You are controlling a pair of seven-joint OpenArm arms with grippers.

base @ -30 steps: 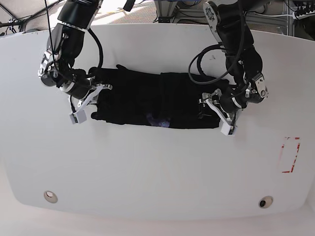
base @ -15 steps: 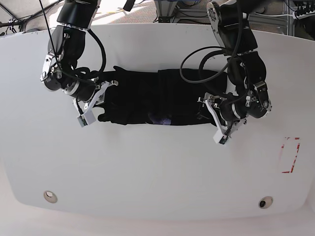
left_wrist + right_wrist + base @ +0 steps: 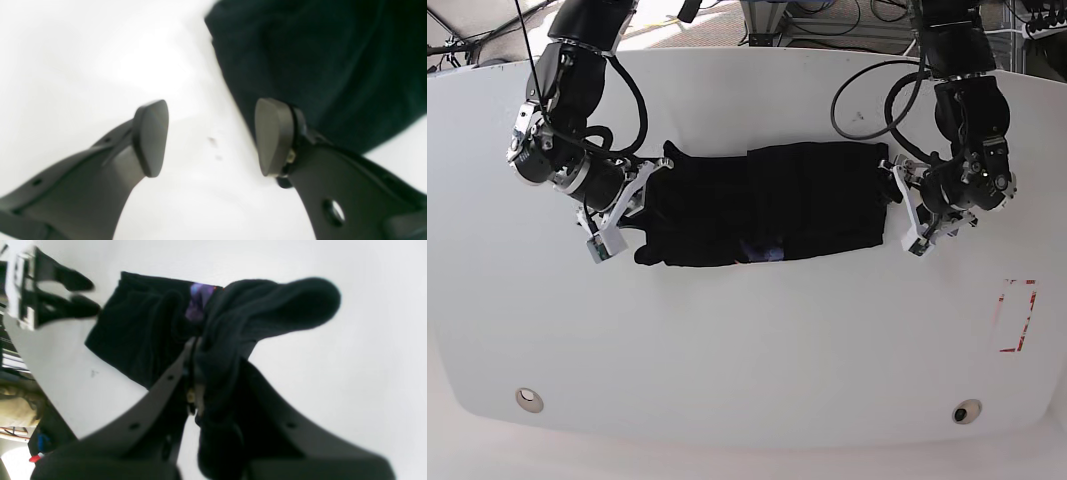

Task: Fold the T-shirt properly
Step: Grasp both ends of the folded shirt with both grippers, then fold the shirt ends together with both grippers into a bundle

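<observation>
You have a white table [image 3: 747, 340] filling most of the base view, and the T-shirt [image 3: 767, 205] lies across its upper middle as a long black folded band running left to right, with a small purple patch of print [image 3: 762, 250] peeking out at its lower edge. At the band's left end your right gripper [image 3: 627, 205] is clamped on the T-shirt; in the right wrist view [image 3: 200, 373] black cloth bunches up between the closed fingers and a fold bulges toward the upper right of the frame. At the band's right end your left gripper [image 3: 909, 210] stands wide apart; in the left wrist view [image 3: 211, 136] one fingertip [image 3: 151, 136] is over bare table, the other by the cloth's edge, holding nothing.
</observation>
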